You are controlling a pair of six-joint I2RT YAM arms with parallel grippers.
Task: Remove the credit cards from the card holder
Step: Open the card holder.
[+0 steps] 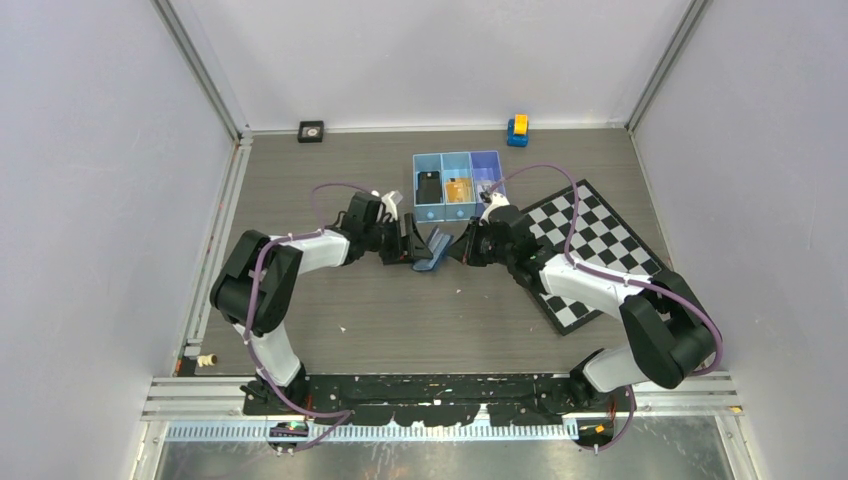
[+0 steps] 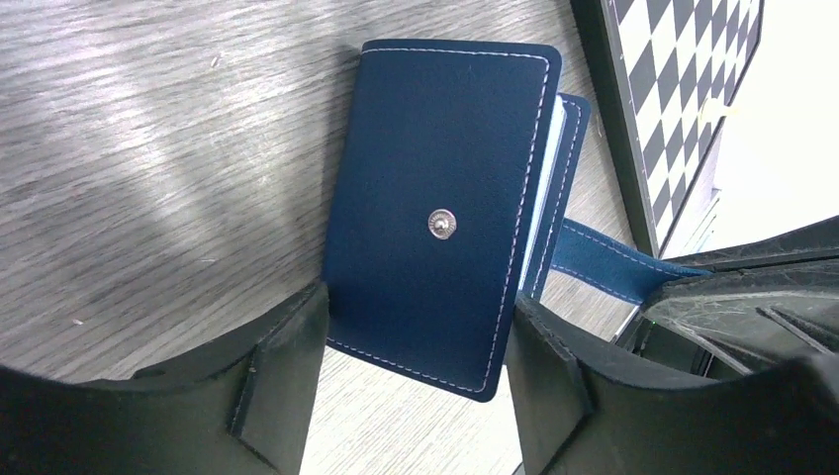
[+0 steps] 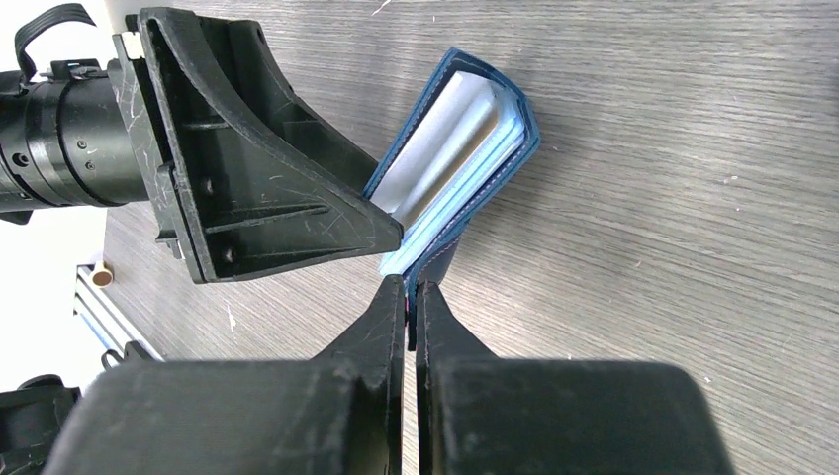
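Observation:
The navy card holder (image 1: 435, 250) is held up off the table between both grippers. In the left wrist view its closed cover with a metal snap (image 2: 442, 224) sits between my left gripper's (image 2: 416, 371) fingers, which are closing on its two long edges. Its blue strap (image 2: 604, 262) runs right into my right gripper (image 3: 411, 292), which is shut on it. In the right wrist view the card holder (image 3: 495, 168) gapes slightly, showing light-blue lining and a pale card (image 3: 440, 134) inside. An orange-gold card (image 1: 458, 190) lies in the tray's middle compartment.
The light-blue three-compartment tray (image 1: 457, 157) stands just behind the grippers, with a black item (image 1: 429, 186) in its left compartment. A chessboard (image 1: 590, 250) lies at the right under the right arm. A yellow-and-blue toy (image 1: 518, 130) and a small black object (image 1: 311, 131) are at the back wall.

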